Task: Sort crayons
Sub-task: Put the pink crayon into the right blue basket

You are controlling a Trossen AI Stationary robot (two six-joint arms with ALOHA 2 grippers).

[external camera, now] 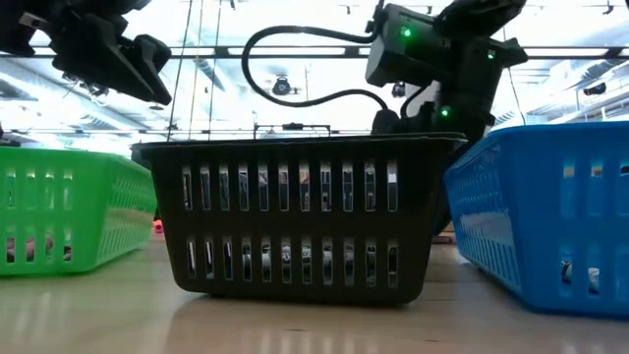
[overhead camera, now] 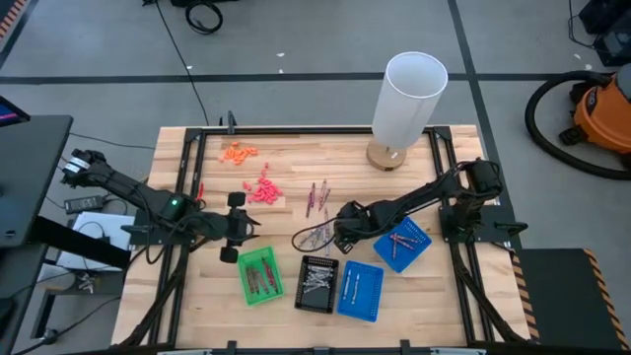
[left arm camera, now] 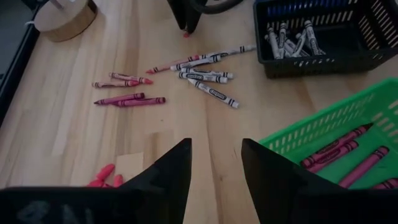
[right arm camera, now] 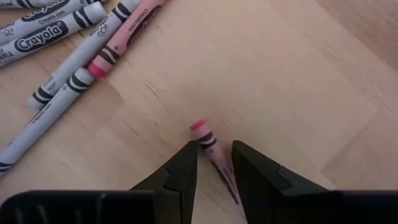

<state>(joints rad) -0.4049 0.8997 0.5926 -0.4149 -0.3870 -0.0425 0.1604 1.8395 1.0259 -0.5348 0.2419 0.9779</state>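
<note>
We find the table (overhead camera: pixel 414 296) w/ green tray (overhead camera: pixel 260 275), black tray (overhead camera: pixel 317 284), blue trays (overhead camera: pixel 361 291); loose crayons (overhead camera: pixel 317 197) mid-table. Left gripper (overhead camera: pixel 233 228) released, waiting near green tray. Right gripper (right arm camera: pixel 214 163) open around pink crayon (right arm camera: pixel 208 145), not yet clasping it. Light, stiff, waxy, likely brittle; take mid-shaft, gently.

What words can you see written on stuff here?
"Crayola" on a grey crayon lying on the table, right wrist view.
"Crayola" partly shown on another grey crayon beside it.
Labels on the other crayons, including the pink crayon, are too small or blurred to read.
</note>
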